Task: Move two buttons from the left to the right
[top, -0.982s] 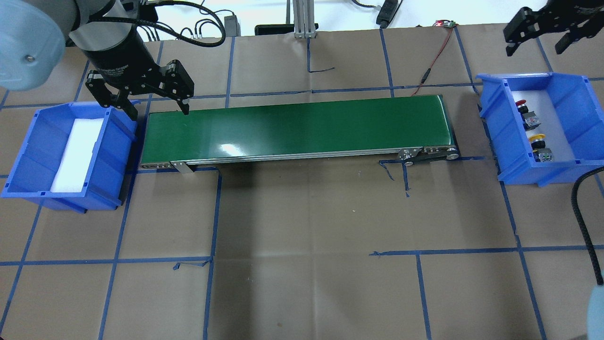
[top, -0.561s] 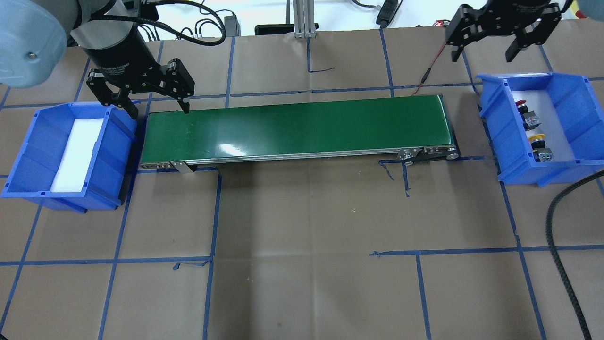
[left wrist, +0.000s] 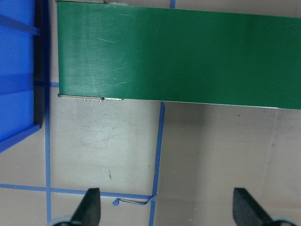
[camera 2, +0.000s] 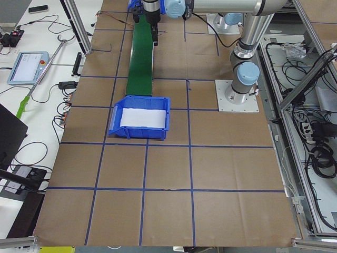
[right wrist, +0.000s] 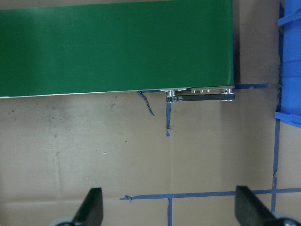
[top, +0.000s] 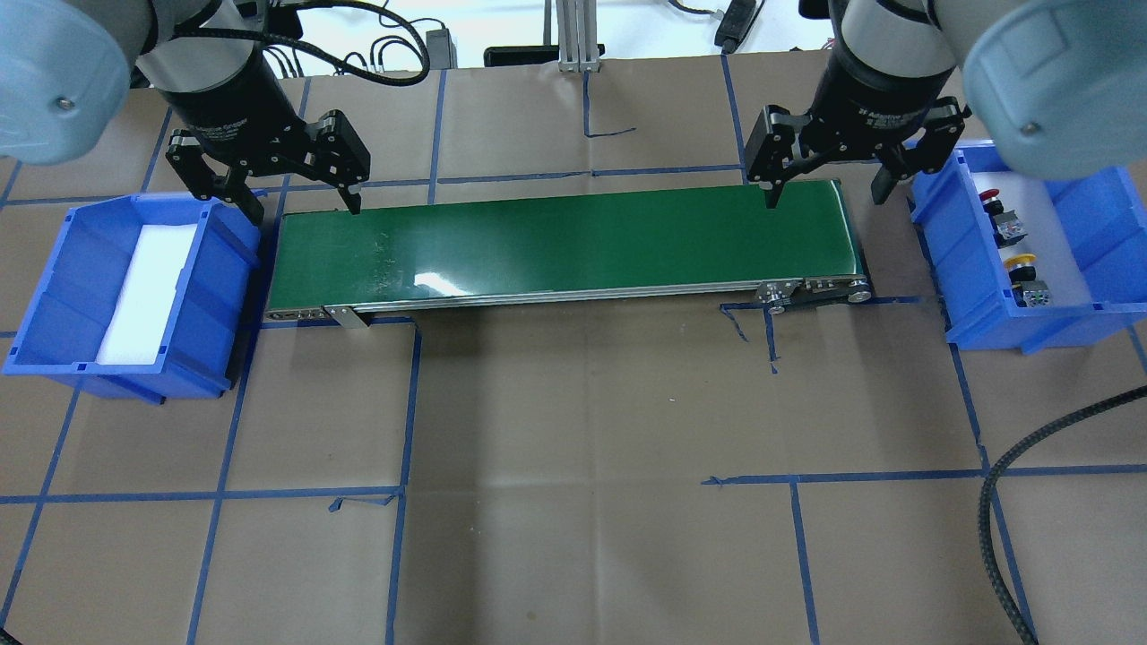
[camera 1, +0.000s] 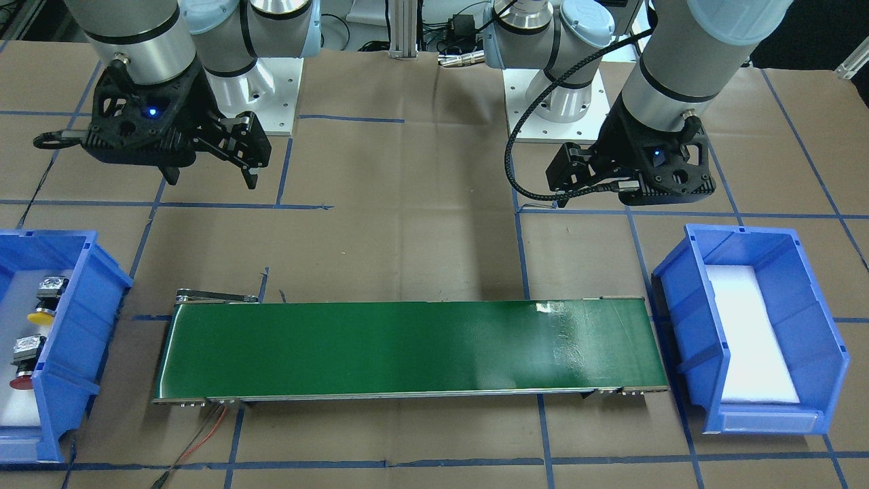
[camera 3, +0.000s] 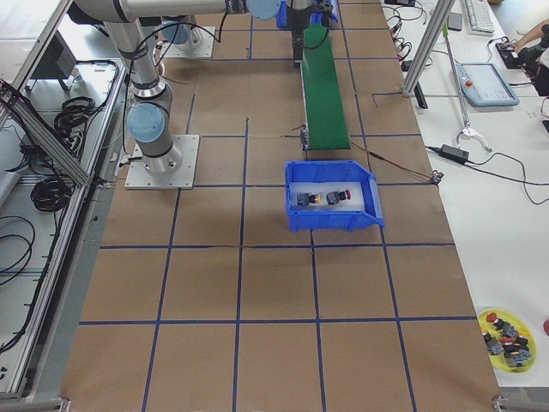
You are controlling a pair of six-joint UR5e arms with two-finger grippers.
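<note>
At the table's right end, right blue bin [top: 1039,327]: contains both buttons, the red-capped button [top: 988,195] and the yellow-capped button [top: 1020,262], lying just apart on a white liner, with no gripper touching either. Right gripper [top: 825,197]: jaws spread wide, holding nothing; over the last second it has swung from beyond the bin's far corner to above the right end of the green conveyor belt [top: 564,242]. Left gripper [top: 303,211]: wide open, holding nothing, unmoved over the belt's left end beside the left blue bin [top: 54,269] with its white foam pad [top: 143,296]. Judgement: transport appears complete, with the right arm likely retiring to a rest pose.
</note>
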